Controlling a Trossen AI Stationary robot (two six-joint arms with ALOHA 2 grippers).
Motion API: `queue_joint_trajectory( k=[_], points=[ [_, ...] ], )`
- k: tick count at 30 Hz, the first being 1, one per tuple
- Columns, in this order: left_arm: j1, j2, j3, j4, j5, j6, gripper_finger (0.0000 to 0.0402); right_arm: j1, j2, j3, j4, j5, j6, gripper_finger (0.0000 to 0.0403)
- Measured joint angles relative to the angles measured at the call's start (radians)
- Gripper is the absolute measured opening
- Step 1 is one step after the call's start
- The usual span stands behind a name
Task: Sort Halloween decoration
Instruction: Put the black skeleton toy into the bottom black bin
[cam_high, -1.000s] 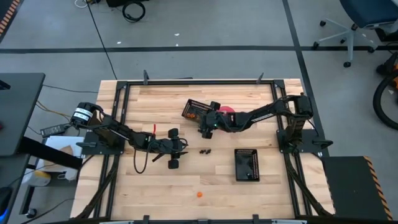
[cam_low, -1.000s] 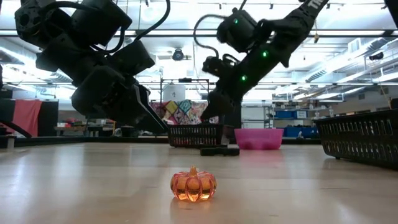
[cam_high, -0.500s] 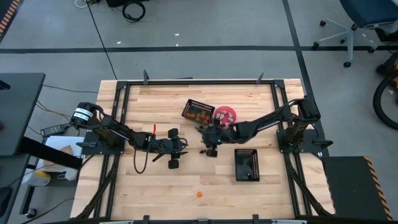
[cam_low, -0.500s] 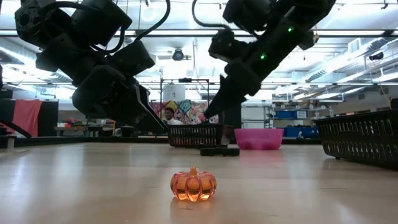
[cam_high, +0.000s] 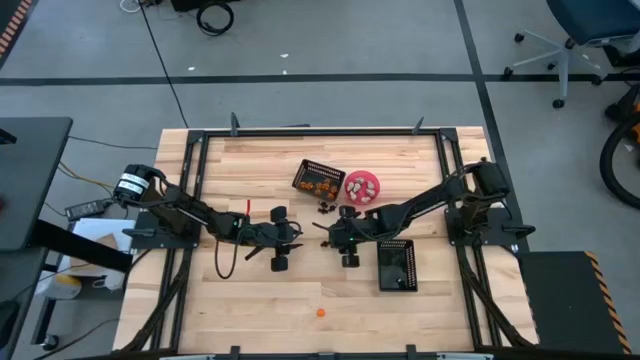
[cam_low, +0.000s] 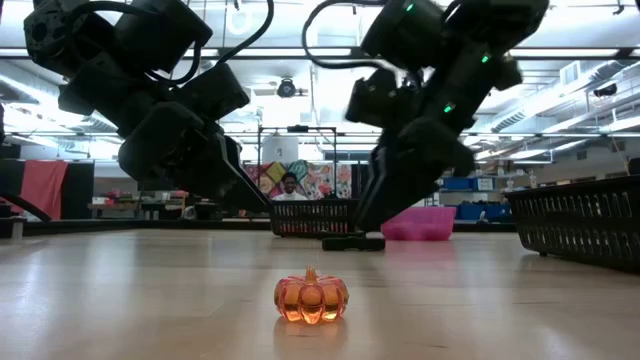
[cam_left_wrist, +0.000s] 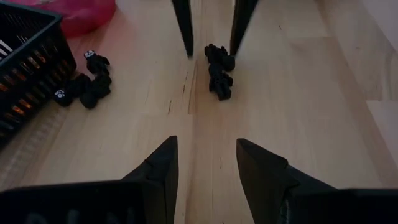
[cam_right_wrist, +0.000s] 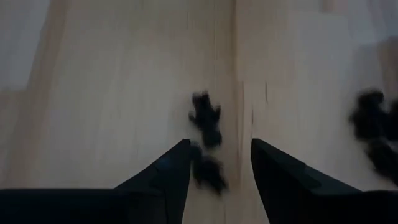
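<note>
A small cluster of black trinkets (cam_high: 328, 241) lies on the table between the two arms; it also shows in the left wrist view (cam_left_wrist: 218, 70) and the right wrist view (cam_right_wrist: 206, 140). My right gripper (cam_high: 335, 236) is open and low over it, pointing down, with a finger on either side (cam_left_wrist: 210, 53), touching nothing that I can see. My left gripper (cam_high: 298, 238) is open and empty, to the left of the cluster. A second black cluster (cam_left_wrist: 87, 84) lies beside the far basket. An orange pumpkin trinket (cam_low: 311, 297) rests on its base near the front edge.
A black mesh basket (cam_high: 318, 178) with orange trinkets stands tilted at the far middle, and a pink bowl (cam_high: 362, 185) with pale pieces is right of it. Another black basket (cam_high: 397, 265) stands right of my right gripper. A person shows in the room behind (cam_low: 290, 185).
My right gripper has gone from beside the far basket toward the table's near edge and down, and now stands over the black cluster between the arms. The trinkets have kept their places.
</note>
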Motion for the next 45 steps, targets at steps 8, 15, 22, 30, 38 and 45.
queue_joint_trajectory(
  k=[8, 15, 22, 30, 38, 45],
  points=[
    [0.000, 0.000, 0.000, -0.015, 0.000, 0.000, 0.0137, -0.009, 0.056, 0.005, 0.019, -0.074, -0.034, 0.0172],
    [0.000, 0.000, 0.000, 0.000, 0.000, 0.000, 0.0137, -0.008, 0.054, 0.005, 0.005, -0.068, -0.050, 0.0148],
    [0.001, 0.000, 0.000, 0.045, 0.000, 0.018, 0.0137, -0.008, 0.033, 0.004, -0.040, -0.067, -0.103, 0.0082],
    [0.001, 0.000, 0.000, 0.161, 0.000, 0.018, 0.0137, 0.000, -0.006, 0.089, -0.291, -0.021, -0.114, 0.0034],
    [0.000, 0.000, 0.000, 0.157, 0.000, 0.028, 0.0137, 0.011, -0.036, 0.204, -0.521, -0.015, -0.076, 0.0042],
    [0.000, 0.000, 0.000, 0.160, 0.000, 0.142, 0.0137, 0.012, -0.041, 0.355, -0.867, -0.149, 0.142, 0.0043]
  ],
)
